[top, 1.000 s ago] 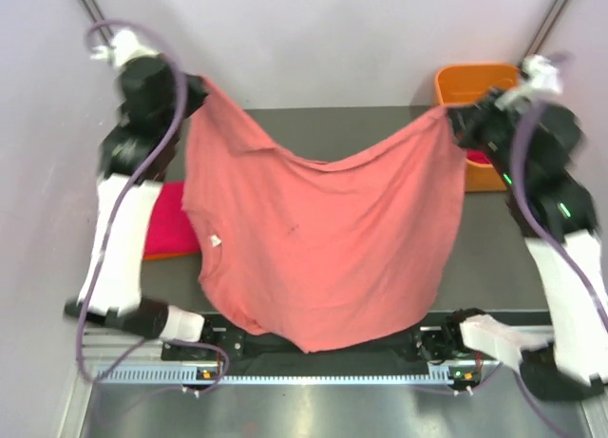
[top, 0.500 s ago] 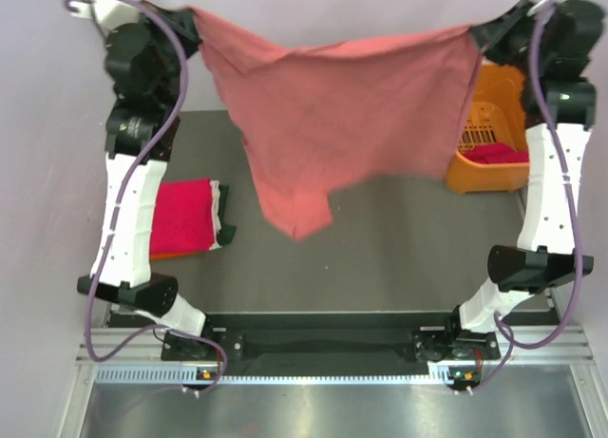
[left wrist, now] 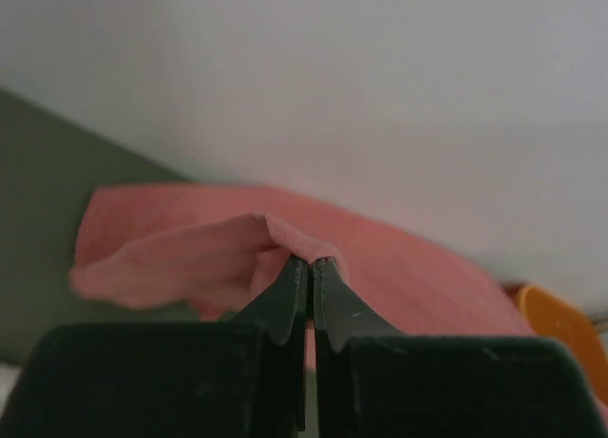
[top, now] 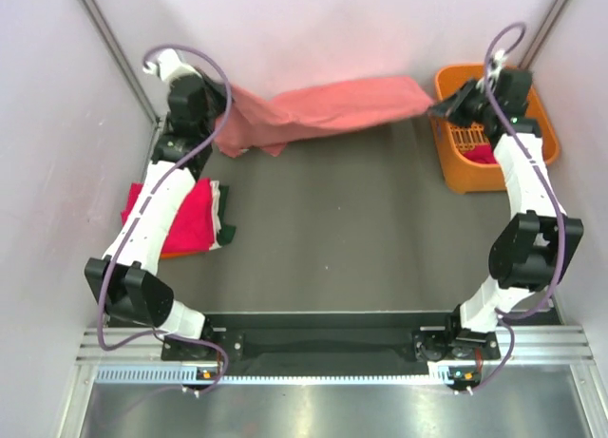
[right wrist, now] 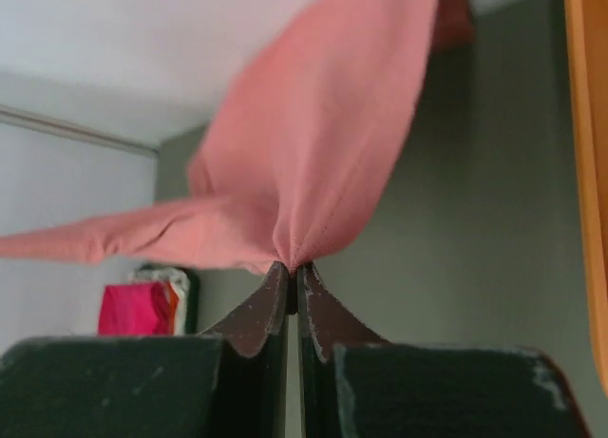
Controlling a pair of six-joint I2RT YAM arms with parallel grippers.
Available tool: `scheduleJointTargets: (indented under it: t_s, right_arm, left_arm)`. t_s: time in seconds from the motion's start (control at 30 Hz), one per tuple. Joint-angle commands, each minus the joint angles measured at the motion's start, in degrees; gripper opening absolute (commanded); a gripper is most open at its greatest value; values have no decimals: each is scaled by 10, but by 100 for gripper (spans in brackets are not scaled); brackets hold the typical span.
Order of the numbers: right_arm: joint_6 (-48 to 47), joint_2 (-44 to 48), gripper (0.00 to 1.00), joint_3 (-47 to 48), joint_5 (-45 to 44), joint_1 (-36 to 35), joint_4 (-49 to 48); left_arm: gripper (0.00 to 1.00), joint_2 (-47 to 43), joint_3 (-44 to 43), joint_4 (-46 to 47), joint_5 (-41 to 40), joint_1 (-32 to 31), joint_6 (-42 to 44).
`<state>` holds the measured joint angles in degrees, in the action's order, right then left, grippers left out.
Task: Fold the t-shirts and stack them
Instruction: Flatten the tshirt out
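Nearest me, by the left edge of the bench (top: 361,229), sits the finished stack, with the folded magenta-red t-shirt (top: 180,219) on top and white and dark green edges showing beside it. Both my arms reach out to the far edge. My left pincer (left wrist: 311,259) is pinched tight on a fold of the salmon-pink t-shirt (top: 332,105), and my right pincer (right wrist: 293,267) is nipped onto its other end. The cloth sags, bunched, between them along the far edge.

I judge this to be the spreading step, before any fold. Next I should draw both pincers back toward the near edge together, low and level and well apart, so the shirt lies flat. In the far right corner, the orange basket (top: 475,72) holds a red garment (top: 486,155) to do later.
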<state>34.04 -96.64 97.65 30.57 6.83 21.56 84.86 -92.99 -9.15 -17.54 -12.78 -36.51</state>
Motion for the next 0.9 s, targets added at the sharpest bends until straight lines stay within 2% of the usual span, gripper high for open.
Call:
scheduleJointTargets:
  t_s: [0.0,0.13,0.33,0.43,0.63,0.87]
  right_arm:
    - [-19,53,0,-79,21,0,-65]
    - [-35,100,0,-226,15,0,-87]
    - [-78,192,0,-409,-28,3,-79]
    - [-94,257,0,-493,-55,3,-79]
    - [-115,387,0,-592,-117,4,-13]
    - [-91,529,0,-661,-131,0,43]
  left_arm:
    - [0,-51,74,29,56,1,-29]
    - [0,-111,180,21,96,-1,-49]
    - [0,-237,321,-87,110,-2,-54]
    - [0,-337,402,-143,111,-3,-66]
    - [0,-454,440,-287,124,-4,-95]
    - [0,-518,392,-394,68,-4,-104]
